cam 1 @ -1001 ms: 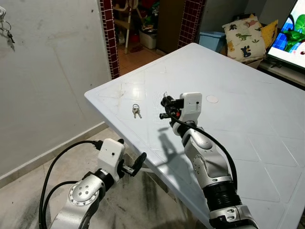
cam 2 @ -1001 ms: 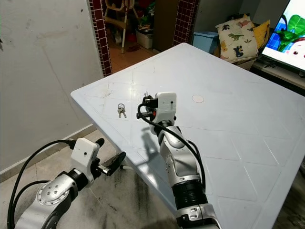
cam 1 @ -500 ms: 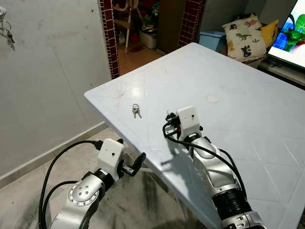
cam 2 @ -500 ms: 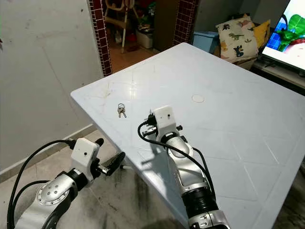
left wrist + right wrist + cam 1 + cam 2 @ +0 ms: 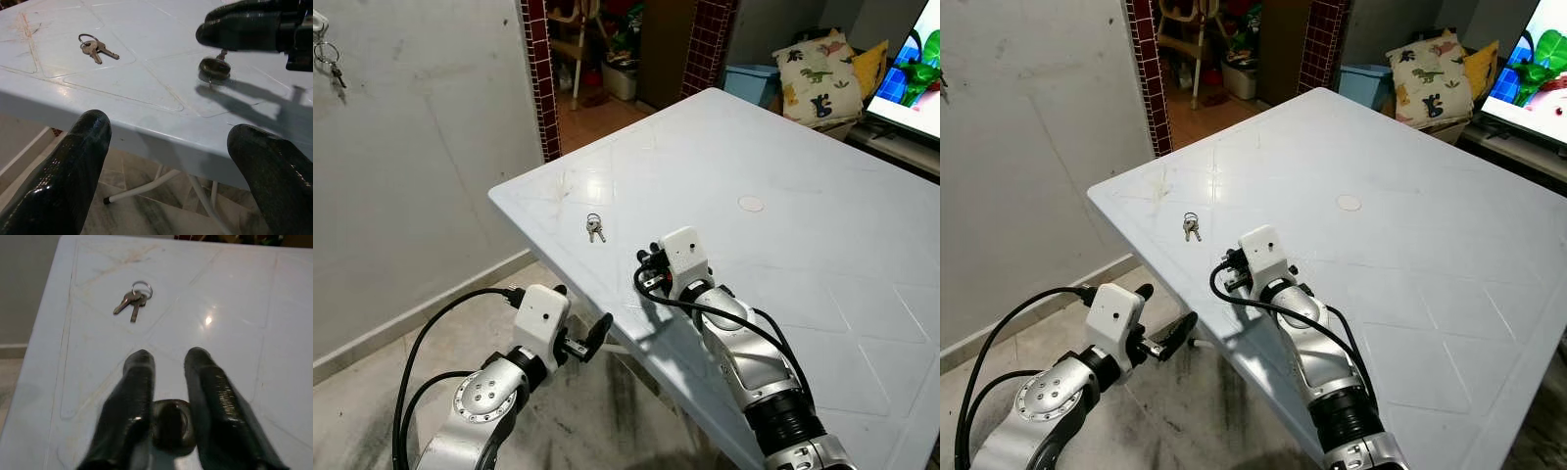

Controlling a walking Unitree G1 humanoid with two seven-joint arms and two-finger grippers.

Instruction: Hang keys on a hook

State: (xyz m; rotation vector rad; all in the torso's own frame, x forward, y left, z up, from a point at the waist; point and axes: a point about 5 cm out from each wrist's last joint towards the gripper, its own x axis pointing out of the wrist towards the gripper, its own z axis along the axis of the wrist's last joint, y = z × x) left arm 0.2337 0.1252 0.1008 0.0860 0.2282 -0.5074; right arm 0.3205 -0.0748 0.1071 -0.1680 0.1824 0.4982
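Observation:
A small ring with two keys [image 5: 594, 229] lies on the white table [image 5: 822, 215] near its left corner. My right gripper [image 5: 646, 272] is low over the table, a short way right of and nearer than that ring. Its fingers [image 5: 139, 377] are parted, with a dark round-headed key [image 5: 168, 423] loose beneath them. My left gripper [image 5: 582, 343] is open below the table's near edge, holding nothing. High on the wall at the far left, another bunch of keys [image 5: 327, 64] hangs from a hook [image 5: 319, 23].
The grey wall [image 5: 421, 147] stands left of the table, with bare floor [image 5: 372, 343] between them. A doorway [image 5: 607, 59] with clutter opens behind. Cushions [image 5: 818, 69] and a screen [image 5: 911, 69] sit at the far right. A table leg [image 5: 146, 186] runs under the edge.
My right gripper has come down from above the table to just over its surface, moving nearer the front edge. The left arm and the ringed keys have not moved.

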